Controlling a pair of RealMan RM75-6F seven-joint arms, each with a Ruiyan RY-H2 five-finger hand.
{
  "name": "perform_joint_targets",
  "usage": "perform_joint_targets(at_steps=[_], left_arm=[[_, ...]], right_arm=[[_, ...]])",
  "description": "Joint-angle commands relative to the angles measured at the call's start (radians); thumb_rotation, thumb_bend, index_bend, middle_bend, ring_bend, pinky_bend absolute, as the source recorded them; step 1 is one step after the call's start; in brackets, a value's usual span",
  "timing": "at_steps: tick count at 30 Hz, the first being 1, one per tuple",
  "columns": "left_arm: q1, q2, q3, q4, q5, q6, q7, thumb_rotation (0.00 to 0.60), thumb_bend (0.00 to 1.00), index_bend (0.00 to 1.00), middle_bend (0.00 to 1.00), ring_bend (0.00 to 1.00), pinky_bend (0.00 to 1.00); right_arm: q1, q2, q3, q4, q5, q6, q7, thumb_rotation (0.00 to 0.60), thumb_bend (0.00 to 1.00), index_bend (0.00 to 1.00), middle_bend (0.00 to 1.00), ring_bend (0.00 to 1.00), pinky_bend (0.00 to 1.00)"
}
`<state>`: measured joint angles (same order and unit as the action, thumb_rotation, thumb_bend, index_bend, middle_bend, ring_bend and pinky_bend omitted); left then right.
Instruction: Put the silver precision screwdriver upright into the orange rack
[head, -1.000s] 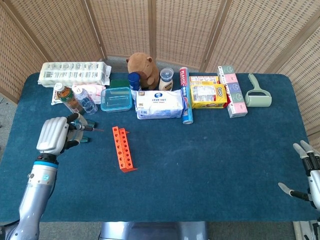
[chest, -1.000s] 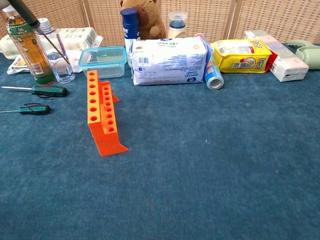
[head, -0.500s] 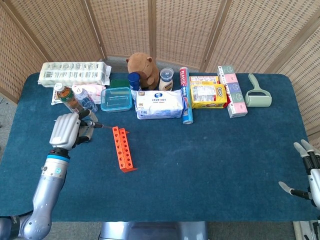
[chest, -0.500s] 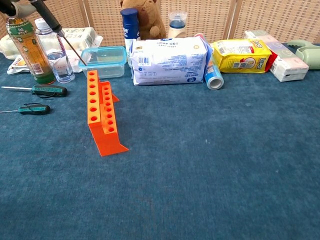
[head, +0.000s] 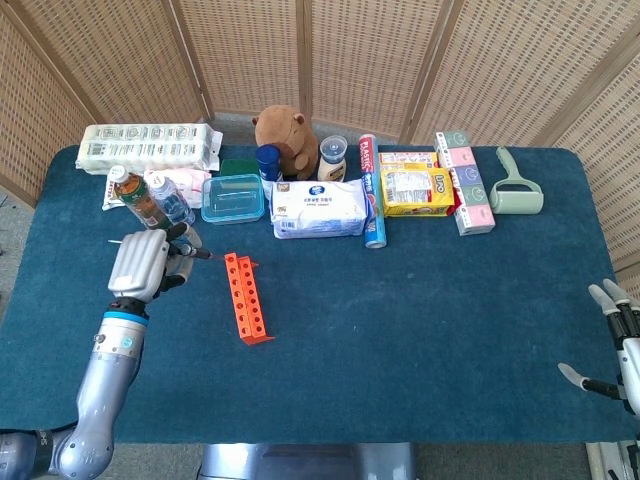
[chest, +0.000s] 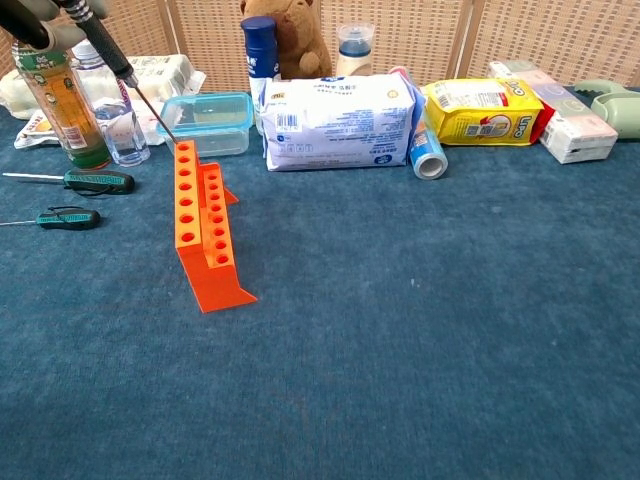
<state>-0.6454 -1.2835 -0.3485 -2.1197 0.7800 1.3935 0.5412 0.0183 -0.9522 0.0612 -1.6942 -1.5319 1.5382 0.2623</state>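
The orange rack (head: 246, 297) lies on the blue table, its rows of holes running away from me; the chest view shows it as a stepped rack (chest: 200, 225). My left hand (head: 140, 265) is just left of the rack's far end and grips the slim silver precision screwdriver (chest: 118, 60). The tool is tilted, tip down and to the right. Its thin tip hovers right at the rack's far end hole. In the chest view only a bit of the left hand (chest: 35, 18) shows, at the top left corner. My right hand (head: 615, 345) is at the table's near right edge, fingers spread and holding nothing.
Two green-handled screwdrivers (chest: 95, 181) (chest: 65, 217) lie left of the rack. A tea bottle (chest: 55, 95), a water bottle (chest: 112, 110) and a blue-lidded box (chest: 205, 122) stand just behind it. A wipes pack (chest: 335, 122) and other packages line the back.
My left hand has carried the screwdriver to the right, from over the bottles toward the rack. Its tip has come down to the rack's far end. The right hand has stayed put.
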Motion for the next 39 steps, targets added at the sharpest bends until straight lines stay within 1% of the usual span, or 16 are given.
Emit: perform_joint_targets(at_steps=[1, 8, 16, 27, 39], left_arm=[[-0.005, -0.005, 0.002, 0.006, -0.006, 0.002, 0.003, 0.6, 0.42, 0.5, 1.0, 0.97, 0.94], [-0.01, -0.027, 0.012, 0.037, 0.002, 0.0, -0.009, 0.6, 0.42, 0.5, 1.0, 0.97, 0.94], [-0.019, -0.042, 0.017, 0.045, 0.006, 0.006, -0.002, 0.6, 0.42, 0.5, 1.0, 0.97, 0.94], [-0.058, -0.065, -0.011, 0.065, -0.089, 0.005, 0.045, 0.6, 0.42, 0.5, 1.0, 0.97, 0.94], [-0.083, -0.086, -0.021, 0.101, -0.146, 0.006, 0.064, 0.6, 0.42, 0.5, 1.0, 0.97, 0.94]], right_arm=[[0.0, 0.0, 0.0, 0.0, 0.0, -0.001, 0.0, 0.6, 0.0, 0.03, 0.0, 0.0, 0.0], [0.0, 0.002, 0.0, 0.0, -0.001, -0.001, 0.005, 0.6, 0.0, 0.03, 0.0, 0.0, 0.0], [0.0, 0.004, 0.0, 0.0, -0.001, 0.0, 0.009, 0.6, 0.0, 0.03, 0.0, 0.0, 0.0], [-0.001, 0.003, 0.0, -0.001, 0.0, 0.0, 0.006, 0.6, 0.0, 0.03, 0.0, 0.0, 0.0], [0.0, 0.005, 0.0, -0.001, 0.001, -0.001, 0.011, 0.6, 0.0, 0.03, 0.0, 0.0, 0.0]])
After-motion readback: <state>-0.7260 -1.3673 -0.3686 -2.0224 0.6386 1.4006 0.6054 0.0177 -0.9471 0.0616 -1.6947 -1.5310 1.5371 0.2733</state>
